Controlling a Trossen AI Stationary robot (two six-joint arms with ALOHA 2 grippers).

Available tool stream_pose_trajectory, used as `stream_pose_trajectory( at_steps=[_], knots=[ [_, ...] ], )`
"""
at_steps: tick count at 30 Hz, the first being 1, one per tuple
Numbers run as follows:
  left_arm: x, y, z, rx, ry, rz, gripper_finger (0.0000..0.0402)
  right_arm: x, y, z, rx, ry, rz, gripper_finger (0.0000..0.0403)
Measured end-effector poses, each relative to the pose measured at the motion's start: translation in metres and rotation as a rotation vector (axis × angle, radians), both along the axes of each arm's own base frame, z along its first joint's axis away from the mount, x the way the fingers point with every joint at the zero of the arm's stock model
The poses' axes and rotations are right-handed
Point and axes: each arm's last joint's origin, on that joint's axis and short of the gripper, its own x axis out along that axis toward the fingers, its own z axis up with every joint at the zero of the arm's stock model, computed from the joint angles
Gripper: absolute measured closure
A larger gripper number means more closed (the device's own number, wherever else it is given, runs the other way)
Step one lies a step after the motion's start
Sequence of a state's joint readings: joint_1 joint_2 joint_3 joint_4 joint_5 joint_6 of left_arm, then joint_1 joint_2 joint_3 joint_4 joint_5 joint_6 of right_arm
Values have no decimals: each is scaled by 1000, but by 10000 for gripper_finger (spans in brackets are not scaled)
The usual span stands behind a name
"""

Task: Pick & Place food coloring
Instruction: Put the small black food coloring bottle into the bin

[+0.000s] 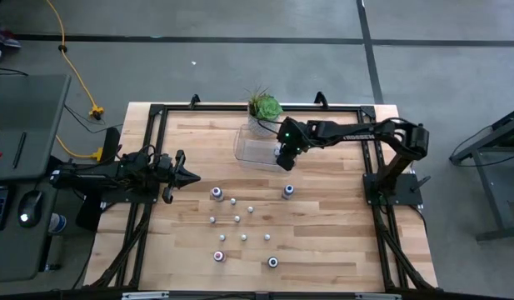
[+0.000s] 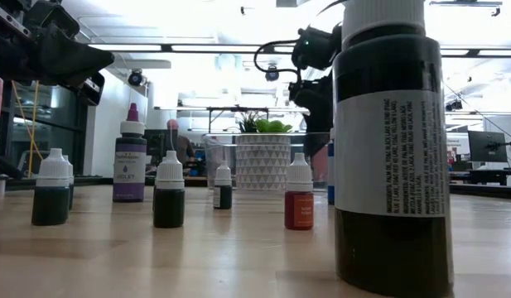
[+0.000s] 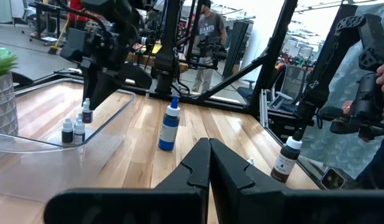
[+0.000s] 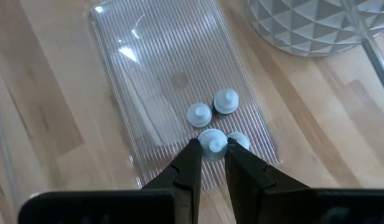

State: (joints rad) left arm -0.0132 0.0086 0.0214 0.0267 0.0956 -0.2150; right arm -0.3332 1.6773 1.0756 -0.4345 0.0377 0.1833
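Several food coloring bottles stand loose on the wooden table (image 1: 323, 242), among them larger ones (image 1: 216, 193) (image 1: 287, 192) and small white-capped ones (image 1: 237, 218). My right gripper (image 1: 283, 158) hangs over the clear tray (image 1: 250, 150). In the right wrist view it (image 4: 211, 150) is shut on a white-capped bottle (image 4: 211, 142), with three more bottles (image 4: 199, 114) standing in the tray (image 4: 148, 68) beside it. My left gripper (image 1: 188, 176) is shut and empty at the table's left; it also shows in the left wrist view (image 3: 209, 152).
A potted green plant (image 1: 263, 107) stands just behind the tray. A black frame (image 1: 157, 112) runs round the table. In the low view a large dark bottle (image 2: 392, 149) stands close to the camera. People (image 3: 207, 31) stand in the room beyond.
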Motion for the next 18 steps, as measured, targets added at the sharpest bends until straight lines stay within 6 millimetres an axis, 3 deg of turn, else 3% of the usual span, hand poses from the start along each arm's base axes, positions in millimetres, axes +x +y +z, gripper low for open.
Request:
stream_pose_trajectory(
  at_steps=[18],
  knots=[
    [0,0,0,0,0,0,401,0,0,0,17,-1,7,329]
  ],
)
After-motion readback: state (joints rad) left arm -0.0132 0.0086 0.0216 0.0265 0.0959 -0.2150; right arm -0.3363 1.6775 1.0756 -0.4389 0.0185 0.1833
